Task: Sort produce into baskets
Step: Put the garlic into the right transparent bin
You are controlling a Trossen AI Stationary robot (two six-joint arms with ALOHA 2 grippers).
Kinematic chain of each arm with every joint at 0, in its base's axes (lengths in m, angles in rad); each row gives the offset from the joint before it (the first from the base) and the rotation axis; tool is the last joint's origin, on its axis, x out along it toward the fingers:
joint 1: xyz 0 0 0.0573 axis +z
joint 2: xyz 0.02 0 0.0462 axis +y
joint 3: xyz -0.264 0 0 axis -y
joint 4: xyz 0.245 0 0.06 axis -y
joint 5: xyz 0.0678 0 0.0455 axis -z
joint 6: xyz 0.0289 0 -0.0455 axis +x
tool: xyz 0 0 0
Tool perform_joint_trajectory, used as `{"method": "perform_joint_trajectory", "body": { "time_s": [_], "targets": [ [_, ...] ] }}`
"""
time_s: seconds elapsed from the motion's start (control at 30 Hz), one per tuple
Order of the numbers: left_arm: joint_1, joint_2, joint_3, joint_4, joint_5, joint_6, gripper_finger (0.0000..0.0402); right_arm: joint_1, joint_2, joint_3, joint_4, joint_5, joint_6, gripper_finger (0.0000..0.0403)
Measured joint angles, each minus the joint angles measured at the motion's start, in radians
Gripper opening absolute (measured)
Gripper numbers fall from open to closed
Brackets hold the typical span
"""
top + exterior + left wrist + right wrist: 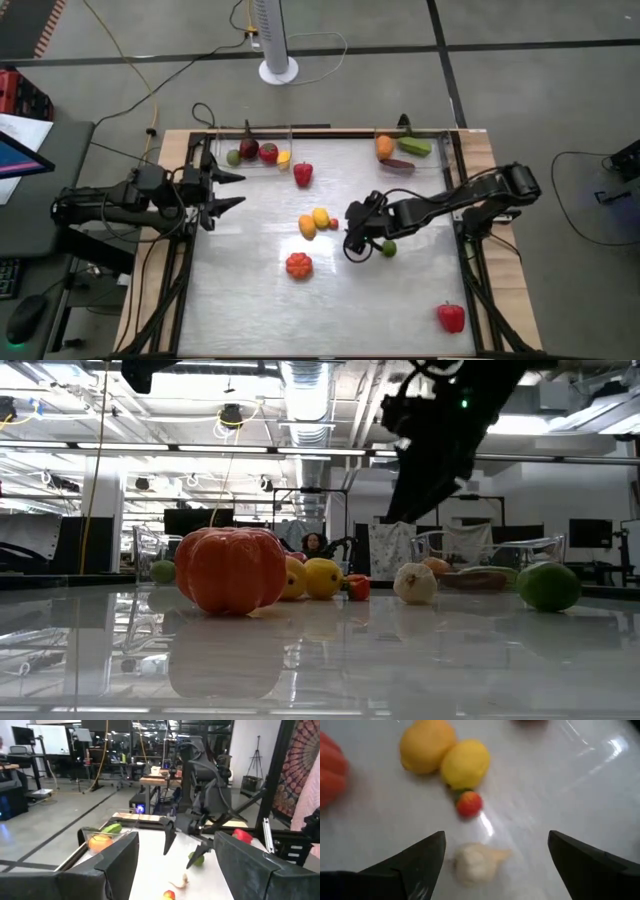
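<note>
White tower fan standing on grey floor beyond table. Cables trailing nearby. Monitor, keyboard and mouse on side desk. Patterned hanging noted beside tripod.

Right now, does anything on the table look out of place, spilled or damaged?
Nothing looks damaged or spilled. The loose produce simply awaits sorting; one red pepper lies alone near the table's front right corner, far from both baskets. The right gripper is open above the garlic; the left gripper waits, open, by the left basket.
</note>
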Motion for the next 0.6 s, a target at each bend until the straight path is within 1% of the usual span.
{"method": "perform_joint_trajectory", "body": {
  "time_s": [0.13,0.2,0.4,0.6],
  "targets": [
    [0.000,0.000,0.000,-0.001,-0.005,0.009,0.0245,0.000,-0.002,-0.083,0.129,-0.021,0.008,0.0376],
    [0.000,0.000,0.000,0.002,-0.008,0.020,0.0245,-0.001,-0.001,-0.114,0.148,-0.022,0.015,0.0376],
    [0.000,0.000,0.000,0.006,-0.026,0.027,0.0245,-0.001,-0.002,-0.215,0.285,-0.024,0.016,0.0376],
    [0.000,0.000,0.000,0.005,-0.026,0.027,0.0245,-0.004,-0.002,-0.290,0.404,-0.075,0.018,0.0376]
  ]
}}
